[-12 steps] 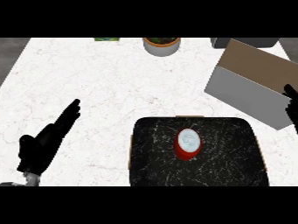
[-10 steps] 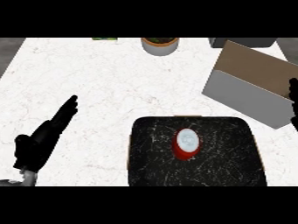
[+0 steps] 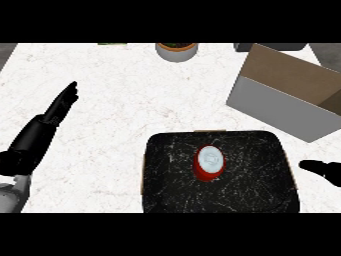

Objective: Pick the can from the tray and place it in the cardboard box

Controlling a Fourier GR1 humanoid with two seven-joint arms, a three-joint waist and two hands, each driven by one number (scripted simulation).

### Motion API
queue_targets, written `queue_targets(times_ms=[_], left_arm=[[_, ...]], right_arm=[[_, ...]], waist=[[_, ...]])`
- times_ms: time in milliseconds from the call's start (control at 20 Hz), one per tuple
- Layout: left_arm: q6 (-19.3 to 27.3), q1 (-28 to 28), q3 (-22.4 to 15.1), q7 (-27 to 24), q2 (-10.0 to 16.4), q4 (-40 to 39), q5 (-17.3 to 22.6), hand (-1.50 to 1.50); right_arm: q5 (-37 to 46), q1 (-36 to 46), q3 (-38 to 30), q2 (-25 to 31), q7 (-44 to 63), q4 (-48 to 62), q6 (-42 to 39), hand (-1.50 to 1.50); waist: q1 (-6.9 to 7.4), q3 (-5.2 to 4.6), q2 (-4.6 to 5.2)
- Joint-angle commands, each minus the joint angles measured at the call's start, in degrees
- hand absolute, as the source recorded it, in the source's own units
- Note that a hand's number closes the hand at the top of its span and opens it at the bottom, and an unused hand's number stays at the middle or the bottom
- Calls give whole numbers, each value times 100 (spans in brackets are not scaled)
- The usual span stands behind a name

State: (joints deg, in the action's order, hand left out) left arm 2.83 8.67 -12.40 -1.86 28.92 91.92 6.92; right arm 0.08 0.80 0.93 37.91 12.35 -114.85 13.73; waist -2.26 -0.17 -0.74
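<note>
Dark tray [image 3: 174, 192] at the near edge of the tabletop [image 3: 129, 85]; red can [image 3: 210, 163] lies at its centre, untouched. Right robot hand [image 3: 334, 173] just beside the tray's right rim, outstretched, empty. Left robot hand [image 3: 34, 140] well left, fingers straight, empty. Cardboard box [image 3: 287, 95] far right, open.

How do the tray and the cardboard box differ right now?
The tray is black, flat and shallow; the cardboard box is tall-walled, grey outside, brown inside. The tray holds the red can; no can shows in the box. Both sit on the white counter.
</note>
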Motion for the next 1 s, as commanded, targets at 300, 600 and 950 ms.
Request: queue_targets(times_ms=[300,600,950], left_arm=[[-215,369,89,-401,-264,-424,-149,0],[-380,606,37,-190,-261,-475,-160,0],[-367,524,-91,-234,-401,-479,-339,0]], right_arm=[[1946,-697,770,680,39,-1253,-496,-150],[2184,-180,1561,1427,1892,-1853,-1894,-150],[2087,1261,2812,1183,3925,-2039,-3323,-150]], waist=[[161,9,67],[272,-11,90],[457,-14,96]])
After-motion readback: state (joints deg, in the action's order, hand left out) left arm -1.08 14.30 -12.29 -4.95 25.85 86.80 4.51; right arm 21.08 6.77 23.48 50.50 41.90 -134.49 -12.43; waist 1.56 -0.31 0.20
